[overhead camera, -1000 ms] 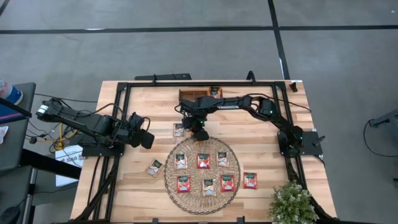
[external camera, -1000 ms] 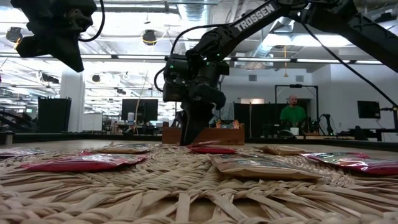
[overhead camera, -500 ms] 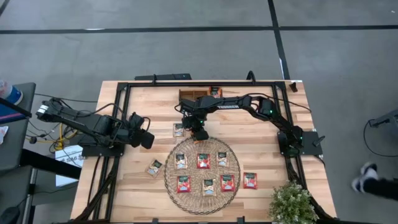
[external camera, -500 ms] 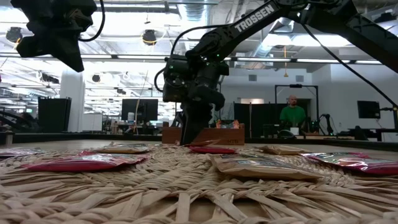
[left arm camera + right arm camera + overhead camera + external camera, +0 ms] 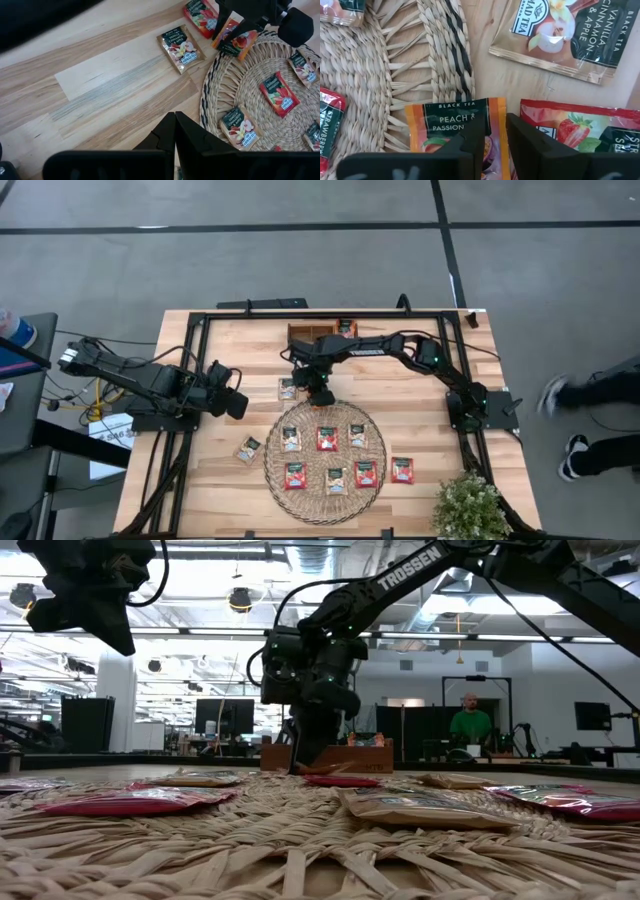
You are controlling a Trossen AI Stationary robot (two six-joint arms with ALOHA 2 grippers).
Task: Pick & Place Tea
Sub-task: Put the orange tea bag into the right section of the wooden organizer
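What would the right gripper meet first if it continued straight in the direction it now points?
The right gripper points down, its fingers astride an orange peach tea sachet. Straight on, it would probably first press that sachet onto the round woven straw mat's edge or the wooden table; depth is unclear.

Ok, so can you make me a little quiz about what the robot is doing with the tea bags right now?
1. True or false: the left gripper is holding something.
2. The right gripper is closed on a tea sachet. Which flavour is it? A strawberry; B peach and passion; C vanilla, cinnamon and apple.
3. Fill in: that sachet is at the edge of the round woven ____.

Key: 1 false; 2 B; 3 mat.
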